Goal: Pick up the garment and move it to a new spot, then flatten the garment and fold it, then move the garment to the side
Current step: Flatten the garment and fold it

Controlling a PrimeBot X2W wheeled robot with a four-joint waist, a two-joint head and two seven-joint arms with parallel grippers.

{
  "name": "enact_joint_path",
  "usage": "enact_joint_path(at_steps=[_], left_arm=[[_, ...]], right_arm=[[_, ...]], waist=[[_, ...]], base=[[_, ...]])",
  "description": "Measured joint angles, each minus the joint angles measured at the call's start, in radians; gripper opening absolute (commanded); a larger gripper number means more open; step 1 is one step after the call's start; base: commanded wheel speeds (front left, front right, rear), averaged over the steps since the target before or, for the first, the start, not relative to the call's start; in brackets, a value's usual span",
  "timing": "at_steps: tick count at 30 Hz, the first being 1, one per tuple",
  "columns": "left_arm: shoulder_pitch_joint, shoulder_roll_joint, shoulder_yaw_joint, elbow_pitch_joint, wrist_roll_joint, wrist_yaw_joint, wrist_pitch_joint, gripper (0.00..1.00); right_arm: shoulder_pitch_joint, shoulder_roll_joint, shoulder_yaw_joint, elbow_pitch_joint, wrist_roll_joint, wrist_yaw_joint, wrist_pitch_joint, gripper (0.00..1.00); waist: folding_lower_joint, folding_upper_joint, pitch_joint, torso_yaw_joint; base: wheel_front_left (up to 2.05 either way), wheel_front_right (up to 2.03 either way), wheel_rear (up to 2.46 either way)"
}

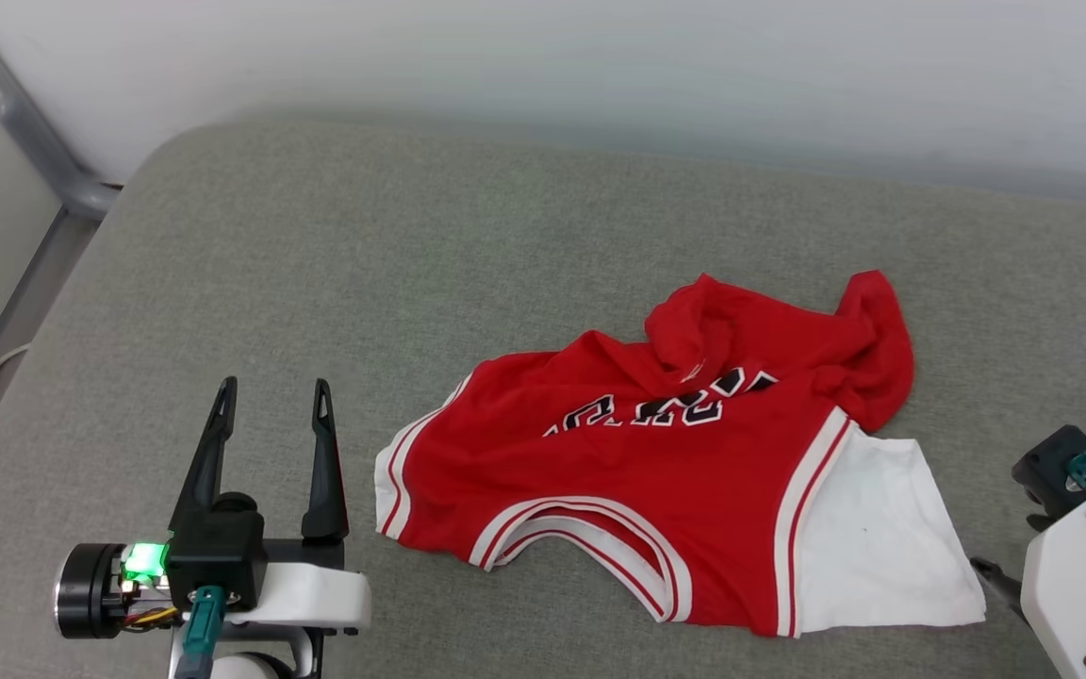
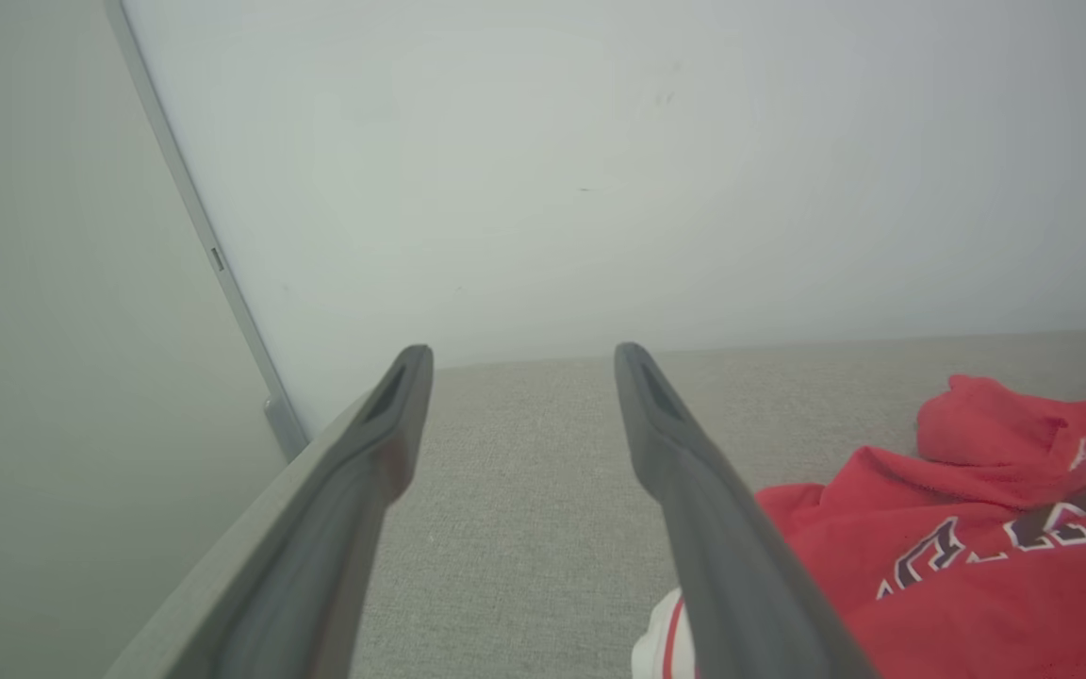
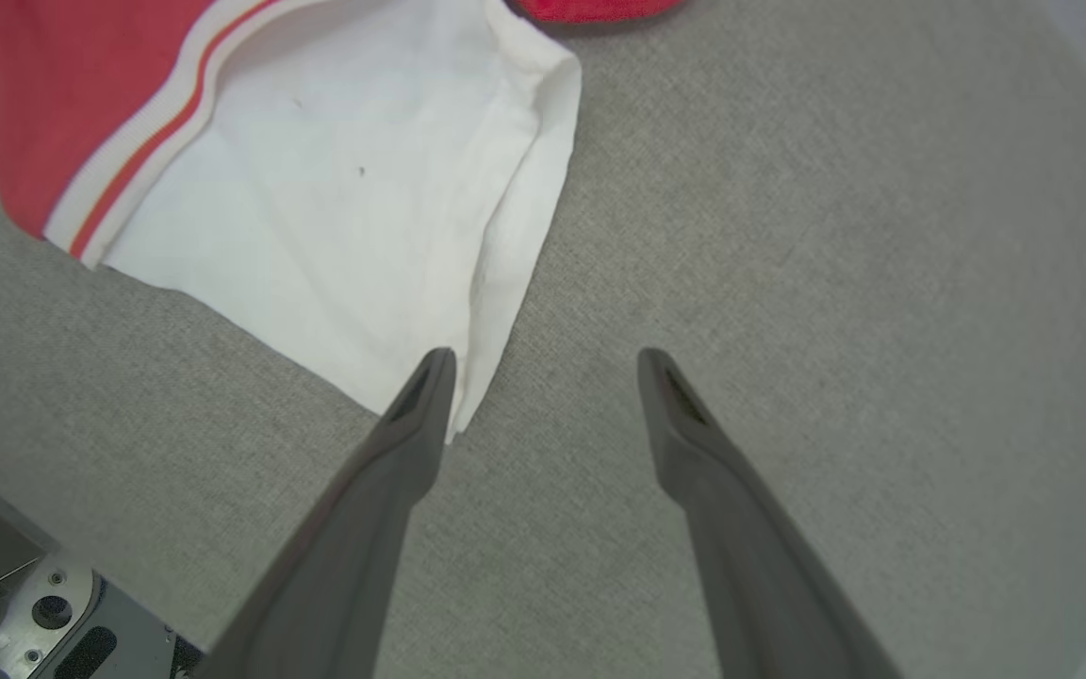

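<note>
Head view. The garment point(image 1: 656, 471) lies crumpled, chest side up, on a grey padded surface point(image 1: 317, 283), right of centre. Its neckline faces the robot and the far part is bunched into red folds over the lettering. As it lies, its long axis runs side to side, from a striped sleeve edge on the left to a flat white sleeve point(image 1: 882, 538) on the right. The left gripper point(image 1: 274, 387) stands near the striped edge, fingers pointing away from the robot, jaws spread wide, nothing between them. The shirt is off to its right, near but apart. The right arm's pale wrist point(image 1: 1066, 556) sits just beside the white sleeve's outer corner.

Left wrist view. Both fingers reach toward a pale wall point(image 2: 600, 170), with bare grey cloth in the gap. Red fabric and lettering fill the lower right. The right-hand finger crosses the striped sleeve edge in this view; I can't tell whether it touches.

Right wrist view. The right gripper point(image 3: 548, 363) looks down at the surface, jaws wide apart and holding nothing. One fingertip lies right at the white sleeve's corner; contact is unclear. The other is over bare grey cloth.

Judgement: the pick-up has not begun. The right arm is nearer to cloth, its target corner lying just off to one side of the gap. The left must shift right to reach its sleeve.
</note>
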Motion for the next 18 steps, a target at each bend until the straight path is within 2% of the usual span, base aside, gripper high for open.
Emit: enact_joint_path(at_steps=[8,16,17,18], left_arm=[[0.026,-0.116,0.111,0.039,0.099,-0.100,0.000,1.00],[0.041,-0.185,0.186,0.070,0.170,-0.179,0.000,1.00],[0.042,-0.192,0.195,0.072,0.176,-0.186,0.000,1.00],[0.043,-0.200,0.202,0.075,0.183,-0.191,0.000,1.00]], right_arm=[[-0.025,0.026,0.107,0.141,0.032,0.000,-0.030,1.00],[-0.053,0.056,0.199,0.234,0.070,-0.009,-0.130,1.00],[-0.059,0.058,0.207,0.240,0.073,-0.009,-0.149,0.55],[-0.066,0.061,0.213,0.247,0.076,-0.008,-0.169,0.00]], waist=[[0.0000,0.0000,0.050,0.040],[-0.0001,0.0000,0.063,0.045],[-0.0001,0.0000,0.062,0.043],[-0.0001,0.0000,0.060,0.040]], base=[[0.00,0.00,0.00],[0.00,0.00,0.00],[0.00,0.00,0.00],[0.00,0.00,0.00]])
